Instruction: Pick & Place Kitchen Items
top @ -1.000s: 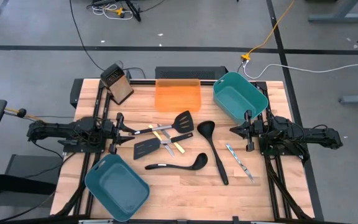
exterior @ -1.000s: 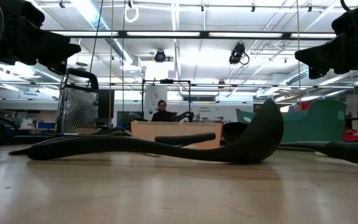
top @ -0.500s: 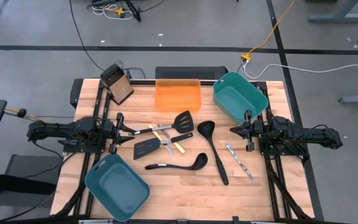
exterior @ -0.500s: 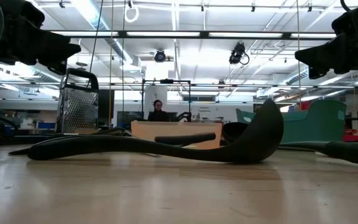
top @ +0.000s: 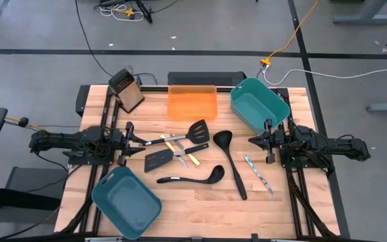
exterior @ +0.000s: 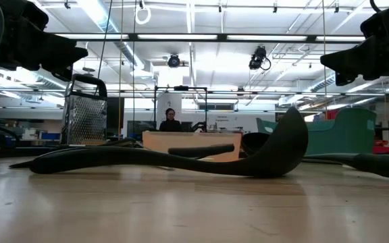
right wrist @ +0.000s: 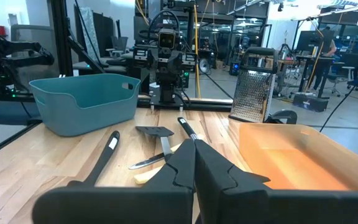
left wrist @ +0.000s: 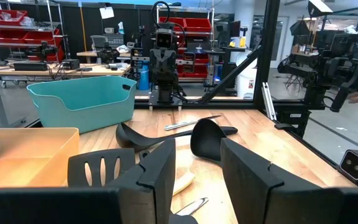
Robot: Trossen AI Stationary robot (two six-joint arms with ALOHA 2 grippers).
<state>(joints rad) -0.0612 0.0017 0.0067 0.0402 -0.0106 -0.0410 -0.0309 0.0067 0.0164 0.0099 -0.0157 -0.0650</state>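
High view: ladles [top: 232, 163], spatulas [top: 178, 144] and silver cutlery [top: 258, 172] are lying mid-table [top: 200, 202], both arms waiting at its edges. Left wrist view: the left pincer [left wrist: 197, 171] is sitting with fingers apart, holding nothing. Right wrist view: the right pincer [right wrist: 195, 163] is sitting with fingers pressed together, empty.

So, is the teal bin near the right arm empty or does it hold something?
Empty. The high view shows only the bare teal floor of the bin; no utensil lies inside it.
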